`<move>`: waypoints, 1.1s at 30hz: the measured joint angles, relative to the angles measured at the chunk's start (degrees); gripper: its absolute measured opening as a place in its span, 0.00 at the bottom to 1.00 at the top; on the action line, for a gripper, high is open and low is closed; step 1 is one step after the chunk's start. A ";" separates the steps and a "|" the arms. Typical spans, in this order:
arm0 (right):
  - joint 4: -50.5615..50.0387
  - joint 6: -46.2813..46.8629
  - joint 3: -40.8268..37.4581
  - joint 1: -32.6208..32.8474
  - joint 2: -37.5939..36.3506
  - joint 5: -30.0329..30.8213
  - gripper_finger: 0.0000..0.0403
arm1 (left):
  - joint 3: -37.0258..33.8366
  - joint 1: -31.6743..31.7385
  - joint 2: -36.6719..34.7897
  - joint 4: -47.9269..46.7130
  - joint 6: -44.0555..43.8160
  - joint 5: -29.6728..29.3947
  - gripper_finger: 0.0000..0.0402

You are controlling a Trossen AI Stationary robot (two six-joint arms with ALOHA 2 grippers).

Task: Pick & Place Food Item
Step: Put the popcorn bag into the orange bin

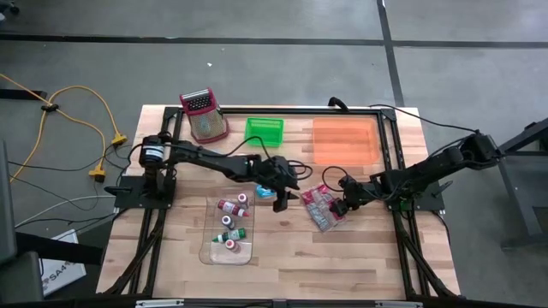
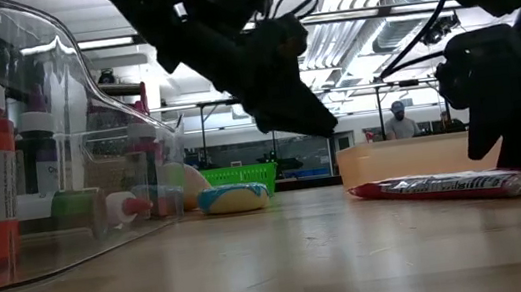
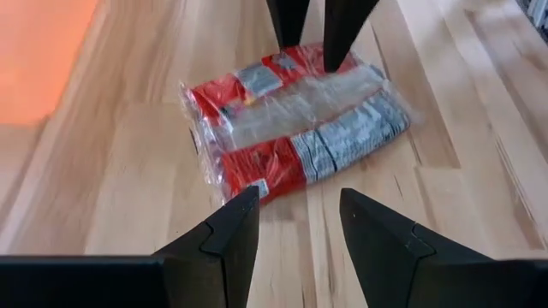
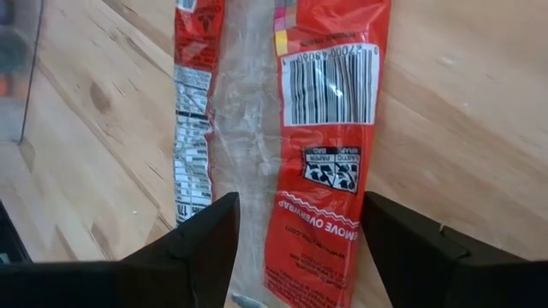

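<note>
The food item is a red and clear plastic packet (image 1: 318, 205) lying flat on the wooden table between the two arms; it also shows in the left wrist view (image 3: 291, 128), the right wrist view (image 4: 291, 111) and the low view (image 2: 467, 182). My left gripper (image 3: 295, 201) hangs open just left of the packet, tilted down toward it, with nothing between its fingers. My right gripper (image 4: 300, 214) is part open over the packet's right end, one finger on each side of it. My right gripper slants down from the table's right over the packet's end (image 3: 330, 73), with its fingers (image 3: 342, 34) spread across the packet's width. I cannot tell whether the fingertips touch the wrapper. The packet lies flat on the table.
A clear tray (image 1: 214, 248) with several small bottles sits near the left arm. A green basket (image 1: 264, 128), an orange bin (image 1: 345, 139) and a red-framed grater (image 1: 203, 115) line the far side. A small round blue-and-yellow item (image 2: 232, 198) lies under the left arm.
</note>
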 joint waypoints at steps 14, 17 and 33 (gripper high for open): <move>0.94 -0.19 0.00 0.00 0.00 0.30 0.57 | 0.39 0.00 2.87 0.32 2.31 -2.47 0.40; 1.08 -0.24 0.00 -0.02 0.00 0.29 0.57 | 0.46 -0.01 3.30 1.74 3.76 -2.41 0.39; 1.81 -0.15 0.02 0.00 -0.05 0.30 0.57 | 0.42 -0.07 5.54 5.71 3.75 -2.32 0.26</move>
